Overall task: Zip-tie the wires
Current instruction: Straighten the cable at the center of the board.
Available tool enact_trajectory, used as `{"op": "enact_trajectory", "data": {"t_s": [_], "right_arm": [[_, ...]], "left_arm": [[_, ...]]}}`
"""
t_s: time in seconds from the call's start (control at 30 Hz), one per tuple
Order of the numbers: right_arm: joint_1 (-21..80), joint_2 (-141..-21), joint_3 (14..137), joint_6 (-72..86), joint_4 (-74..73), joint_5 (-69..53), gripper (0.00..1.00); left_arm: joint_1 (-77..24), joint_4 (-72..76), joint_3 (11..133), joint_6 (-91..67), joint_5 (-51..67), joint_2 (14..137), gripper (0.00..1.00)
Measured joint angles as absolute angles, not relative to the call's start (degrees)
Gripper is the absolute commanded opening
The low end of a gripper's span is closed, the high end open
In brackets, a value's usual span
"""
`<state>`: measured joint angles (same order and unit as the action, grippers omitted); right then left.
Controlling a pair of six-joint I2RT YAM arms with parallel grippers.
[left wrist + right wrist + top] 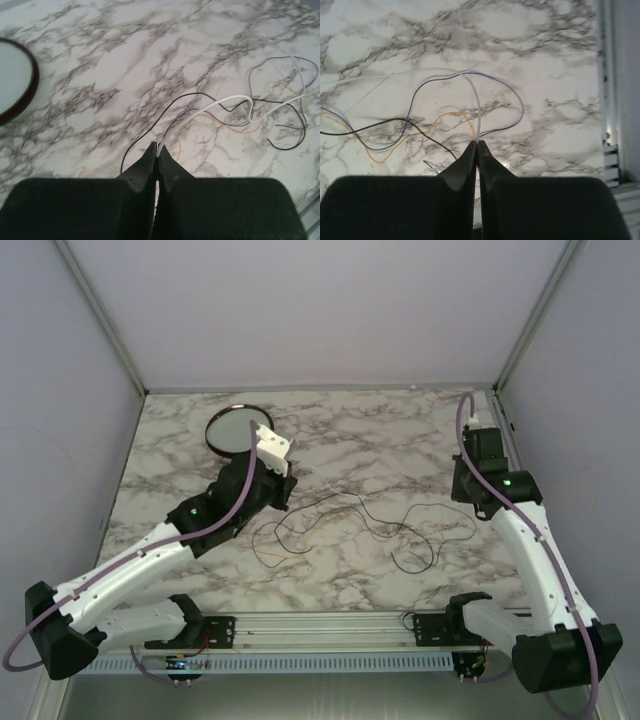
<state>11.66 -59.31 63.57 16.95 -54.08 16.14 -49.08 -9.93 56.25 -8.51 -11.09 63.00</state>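
Shows the left gripper (158, 146) at the bottom middle of the left wrist view, shut tight. Pinches a white wire (230, 98) right at the tips, with the strand running up and off to the right, across the other wires (195, 93). Shows the right gripper (477, 143) the same way in its own view, closed on the white wire going straight up. Puts the loose loops mid-frame on the table (350, 585) from above, with a round dish (240, 430) at upper left.
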Motion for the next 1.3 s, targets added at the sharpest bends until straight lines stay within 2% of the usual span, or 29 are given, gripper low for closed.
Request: {"op": "enact_trajectory", "data": {"t_s": [0.13, 0.4, 0.9, 1.0, 1.2, 1.27, 1.3], "right_arm": [[13.1, -62.3, 60.25, 17.91, -50.74, 12.99, 0.08], [18.28, -71.0, 57.08, 20.27, -41.41, 9.06, 0.08], [26.04, -86.11, 56.53, 22.41, -31.29, 7.18, 0.09], [26.44, -87.92, 56.64, 22.55, -30.48, 7.2, 0.14], [26.68, -89.82, 56.95, 23.35, -30.83, 8.12, 0.39], [26.61, -89.78, 57.6, 23.73, -32.05, 9.04, 0.46], [26.48, -89.67, 58.02, 23.81, -32.58, 9.47, 0.48]], "left_arm": [[-48.47, -14.28, 55.09, -11.18, -14.81, 60.27, 0.0], [-45.06, -25.15, 54.65, -18.35, -19.0, 60.18, 0.0], [-32.29, -32.42, 45.87, -26.02, -15.86, 60.29, 0.0], [-30.79, -31.66, 44.03, -26.33, -14.33, 61.36, 0.0], [-28.95, -29.71, 40.75, -26.72, -12.01, 66.08, 0.01], [-27.9, -29.58, 39.97, -26.94, -11.46, 67.46, 0.07], [-27.46, -29.43, 39.55, -27.05, -11.31, 68.01, 0.14]]}}
